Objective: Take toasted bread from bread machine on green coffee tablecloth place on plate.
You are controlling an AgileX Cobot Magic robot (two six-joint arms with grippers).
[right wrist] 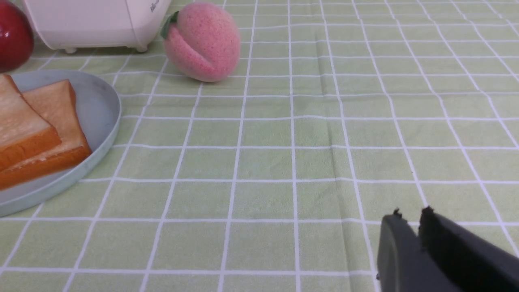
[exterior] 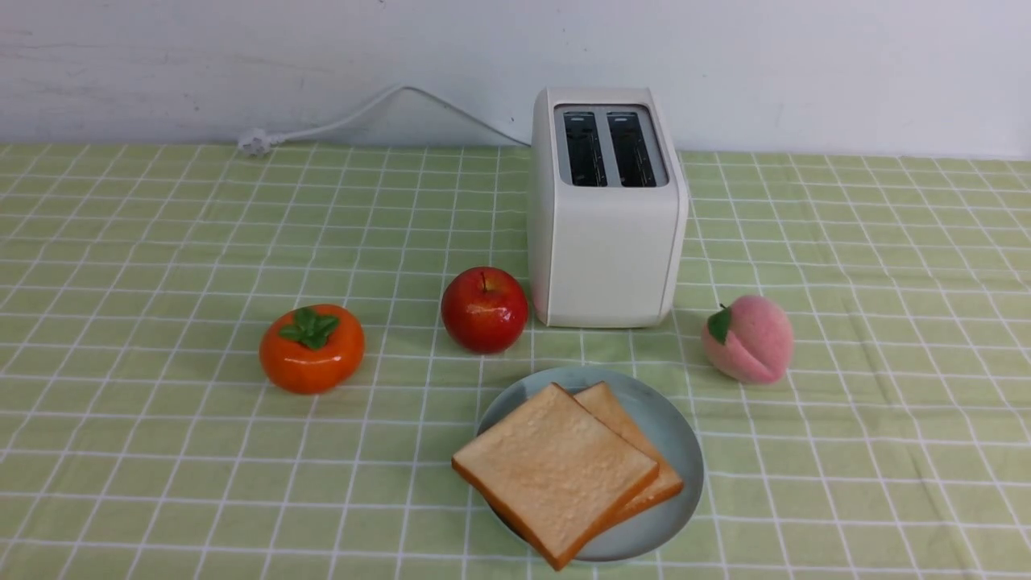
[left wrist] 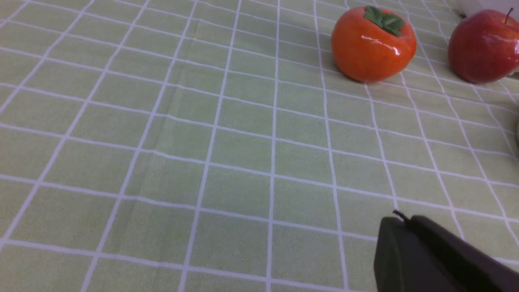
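Note:
Two toast slices (exterior: 564, 467) lie overlapping on the pale blue-green plate (exterior: 681, 451) at the front of the green checked tablecloth (exterior: 161, 242). They also show in the right wrist view (right wrist: 36, 134) on the plate (right wrist: 101, 109). The white toaster (exterior: 608, 234) stands behind the plate with both slots empty. Neither arm shows in the front view. My left gripper (left wrist: 401, 221) is shut and empty over bare cloth. My right gripper (right wrist: 409, 215) is slightly open and empty, with a narrow gap between its tips, over cloth away from the plate.
An orange persimmon (exterior: 312, 348), a red apple (exterior: 484, 309) and a pink peach (exterior: 747, 338) sit around the toaster and plate. The toaster's white cord (exterior: 338, 121) runs along the back wall to the left.

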